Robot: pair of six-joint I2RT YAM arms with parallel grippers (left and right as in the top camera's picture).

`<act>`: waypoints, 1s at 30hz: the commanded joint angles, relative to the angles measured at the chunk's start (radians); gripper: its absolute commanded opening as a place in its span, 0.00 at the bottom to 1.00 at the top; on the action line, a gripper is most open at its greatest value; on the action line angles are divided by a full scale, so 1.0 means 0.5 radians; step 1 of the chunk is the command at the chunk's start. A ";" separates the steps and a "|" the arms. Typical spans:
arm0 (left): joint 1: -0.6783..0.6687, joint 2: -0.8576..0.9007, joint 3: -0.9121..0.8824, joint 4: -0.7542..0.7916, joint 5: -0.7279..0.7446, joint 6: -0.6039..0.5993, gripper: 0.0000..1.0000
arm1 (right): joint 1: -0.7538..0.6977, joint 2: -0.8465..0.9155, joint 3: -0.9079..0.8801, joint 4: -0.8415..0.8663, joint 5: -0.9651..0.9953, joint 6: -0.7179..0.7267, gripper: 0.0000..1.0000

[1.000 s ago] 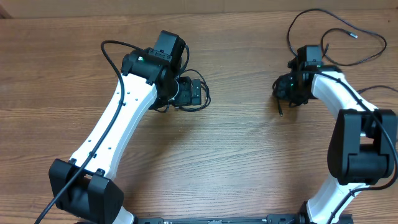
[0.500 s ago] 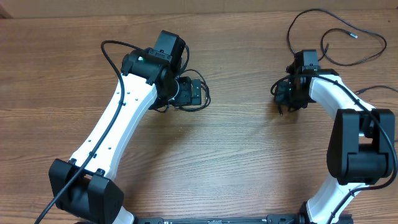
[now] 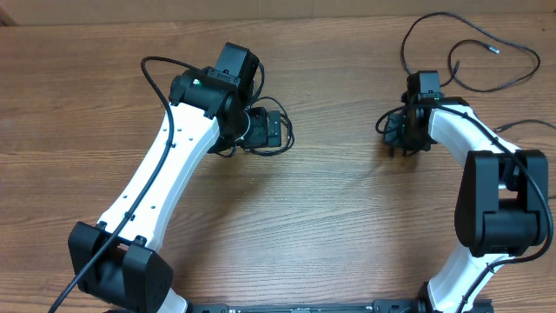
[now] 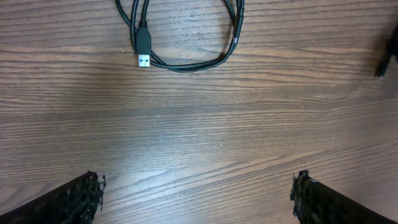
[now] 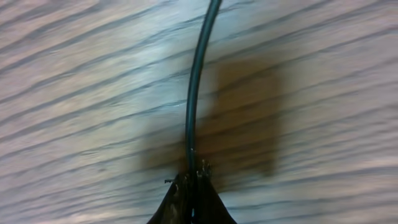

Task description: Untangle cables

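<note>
In the right wrist view my right gripper (image 5: 193, 179) is shut on a thin black cable (image 5: 199, 81) that runs straight away from the fingertips, low over the wood. From overhead, that gripper (image 3: 400, 136) sits at the right, and its cable (image 3: 470, 19) loops off to the far right corner and ends in a small plug (image 3: 494, 49). A second cable (image 4: 231, 46) lies coiled ahead of my left gripper (image 4: 196, 198), its USB plug (image 4: 143, 51) pointing toward me. The left gripper's jaws stand wide open and hold nothing. Overhead, the left gripper (image 3: 271, 129) hovers by that coil (image 3: 289, 133).
The wooden table (image 3: 330, 226) fills the view. A thicker black cable (image 3: 149, 83) arcs off the left arm. In the left wrist view a dark object (image 4: 385, 59) pokes in at the right edge.
The right gripper's jaws have closed onto the cable, and its wrist has swung slightly toward the near side. The left arm has not moved.
</note>
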 commanded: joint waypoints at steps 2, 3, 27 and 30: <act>-0.005 0.015 0.002 -0.007 0.016 -0.020 1.00 | 0.000 0.024 0.177 -0.097 0.321 0.034 0.04; -0.005 0.015 0.002 -0.009 0.017 -0.020 1.00 | 0.000 0.024 0.237 -0.146 0.342 0.034 0.04; -0.005 0.015 0.002 -0.045 0.014 -0.018 0.99 | -0.272 0.025 0.570 -0.459 0.346 0.314 0.48; -0.005 0.015 0.002 -0.043 0.014 -0.005 1.00 | -0.491 0.025 0.570 -0.328 0.131 0.334 0.53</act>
